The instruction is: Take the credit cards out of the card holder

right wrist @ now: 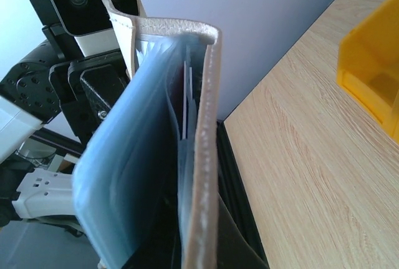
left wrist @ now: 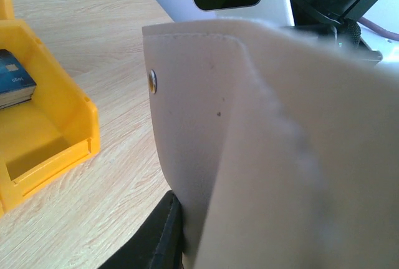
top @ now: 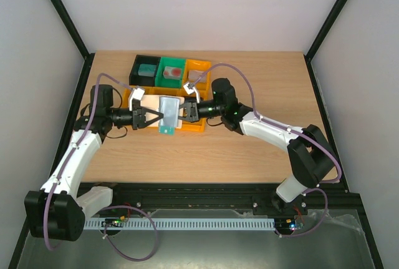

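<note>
The card holder (top: 169,112) hangs open above the table between my two grippers, tan outside and grey-blue inside. A teal strip (top: 166,128) shows at its near end. My left gripper (top: 151,118) is at its left edge. In the left wrist view the beige flap (left wrist: 249,125) fills the frame, with one black finger (left wrist: 163,234) pressed against it. My right gripper (top: 186,112) is shut on the right edge; the tan rim (right wrist: 209,125) runs down between its jaws. Thin card edges (right wrist: 187,103) show inside the grey-blue pockets (right wrist: 124,175). A teal card (top: 147,69) and a pale card with red spots (top: 173,71) lie in the far bins.
A yellow bin (top: 194,128) sits under the holder, and in the left wrist view a blue card (left wrist: 12,82) lies in a yellow bin (left wrist: 59,147). Black (top: 138,64), green (top: 163,77) and orange (top: 206,64) bins stand in a row behind.
</note>
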Robot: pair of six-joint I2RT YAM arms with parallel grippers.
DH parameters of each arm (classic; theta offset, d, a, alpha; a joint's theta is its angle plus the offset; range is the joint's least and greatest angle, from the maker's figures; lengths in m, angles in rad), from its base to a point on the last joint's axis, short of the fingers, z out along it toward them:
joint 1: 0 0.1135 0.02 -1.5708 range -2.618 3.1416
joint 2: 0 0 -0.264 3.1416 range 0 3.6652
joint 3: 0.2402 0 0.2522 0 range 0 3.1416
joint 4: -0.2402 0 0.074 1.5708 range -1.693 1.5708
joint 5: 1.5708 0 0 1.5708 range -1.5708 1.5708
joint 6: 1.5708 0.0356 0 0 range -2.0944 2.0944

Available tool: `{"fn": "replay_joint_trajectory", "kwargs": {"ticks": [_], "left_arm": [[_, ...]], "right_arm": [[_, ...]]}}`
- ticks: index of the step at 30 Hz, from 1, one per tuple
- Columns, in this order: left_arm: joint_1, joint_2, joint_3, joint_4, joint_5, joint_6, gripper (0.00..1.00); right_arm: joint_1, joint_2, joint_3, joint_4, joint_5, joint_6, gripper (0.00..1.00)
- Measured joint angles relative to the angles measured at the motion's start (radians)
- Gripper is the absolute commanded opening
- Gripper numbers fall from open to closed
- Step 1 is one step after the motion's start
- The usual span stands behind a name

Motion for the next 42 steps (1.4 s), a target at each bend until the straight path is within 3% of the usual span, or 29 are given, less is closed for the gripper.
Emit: {"fn": "replay_joint_trajectory", "kwargs": {"ticks": [3, 4, 11, 14, 18, 21, 25, 31, 37, 42], "left_arm": [[0.0, 0.0, 0.0, 0.0, 0.007, 0.0, 0.33], [0.0, 0.0, 0.0, 0.0, 0.01, 0.001, 0.36], [-0.018, 0.0, -0.002, 0.01, 0.042, -0.005, 0.45], [-0.029, 0.0, -0.002, 0.019, 0.055, -0.013, 0.37], [-0.029, 0.0, -0.002, 0.025, 0.067, -0.019, 0.03], [-0.023, -0.002, -0.002, 0.027, 0.096, -0.025, 0.02], [-0.017, -0.002, -0.002, 0.023, 0.112, -0.027, 0.02], [-0.001, -0.002, 0.0, 0.025, 0.114, -0.018, 0.02], [0.039, -0.002, 0.02, 0.005, 0.092, -0.011, 0.02], [0.06, -0.002, 0.051, 0.0, 0.077, -0.011, 0.02]], "right_arm": [[-0.001, 0.0, 0.001, 0.0, -0.009, -0.007, 0.02], [-0.002, 0.0, 0.001, 0.001, -0.011, -0.008, 0.02], [0.008, 0.0, 0.018, -0.001, -0.032, -0.015, 0.02], [0.016, 0.0, 0.027, 0.0, -0.034, -0.016, 0.02], [0.017, 0.0, 0.033, 0.0, -0.044, -0.015, 0.02], [0.01, 0.003, 0.033, 0.002, -0.063, -0.023, 0.02], [0.01, 0.002, 0.034, -0.011, -0.057, -0.053, 0.23], [-0.008, -0.05, 0.013, -0.096, 0.061, -0.117, 0.37], [-0.064, -0.212, -0.109, -0.11, 0.227, -0.147, 0.42], [0.042, -0.264, -0.186, -0.077, 0.298, -0.196, 0.43]]}}
